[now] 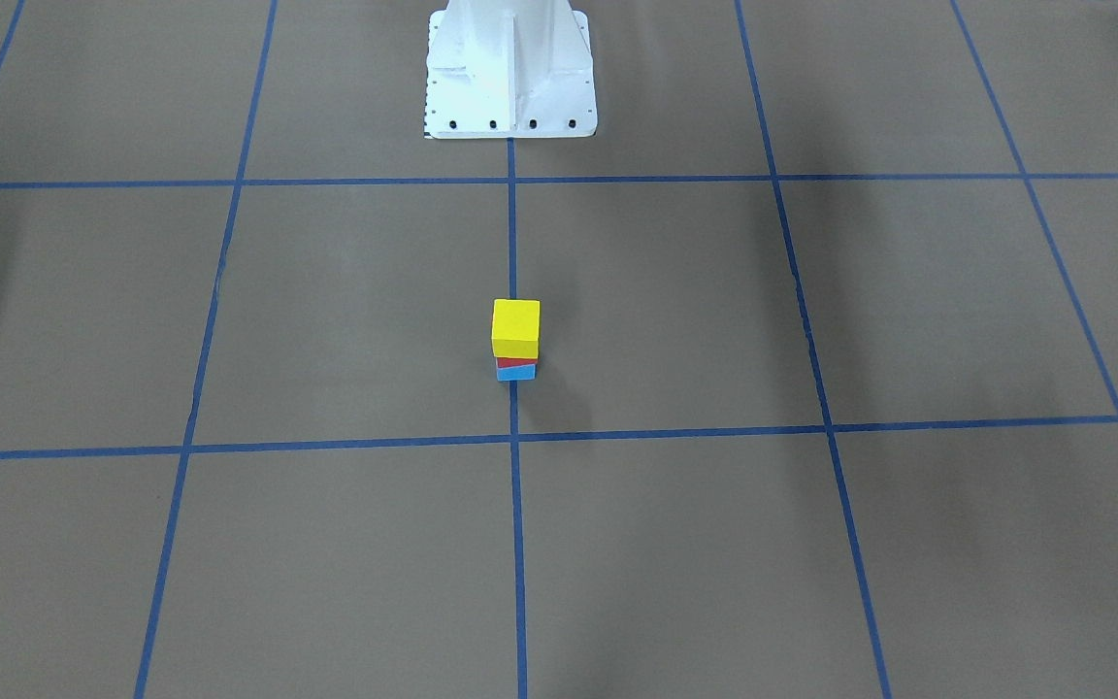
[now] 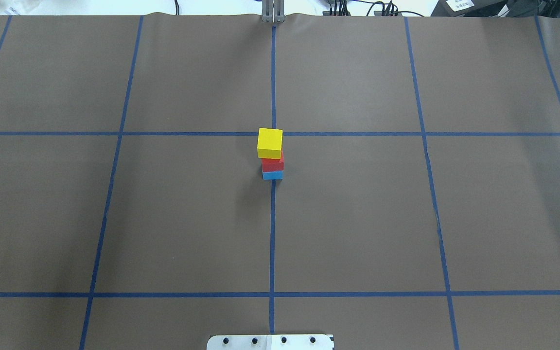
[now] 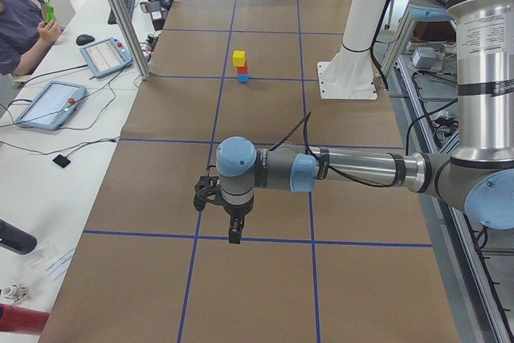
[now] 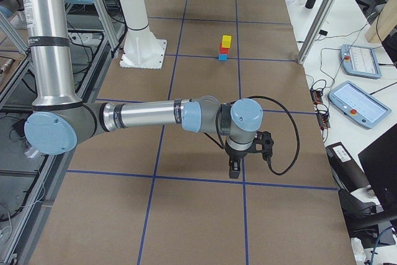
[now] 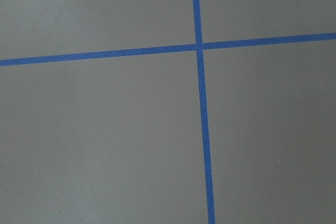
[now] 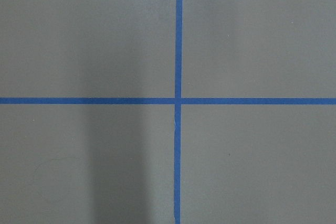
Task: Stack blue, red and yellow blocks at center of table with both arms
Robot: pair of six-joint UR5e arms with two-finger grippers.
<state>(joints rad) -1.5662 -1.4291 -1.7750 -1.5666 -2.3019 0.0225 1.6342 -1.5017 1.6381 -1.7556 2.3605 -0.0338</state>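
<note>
The three blocks stand as one stack on the centre tape line of the brown table (image 2: 187,218): the yellow block (image 2: 270,142) on top, the red block (image 2: 272,164) under it, the blue block (image 2: 272,175) on the table. The yellow one sits slightly offset. Neither arm is near the stack. My left gripper (image 3: 234,234) hangs over a tape line at the table's left end and shows only in the exterior left view. My right gripper (image 4: 234,172) hangs at the right end and shows only in the exterior right view. I cannot tell whether either is open or shut.
The white base plate (image 1: 510,97) of the robot's column stands behind the stack. Tablets (image 3: 48,104) and cables lie on the white bench past the table's far edge, where a person (image 3: 20,30) sits. Metal posts (image 3: 120,14) stand at that edge.
</note>
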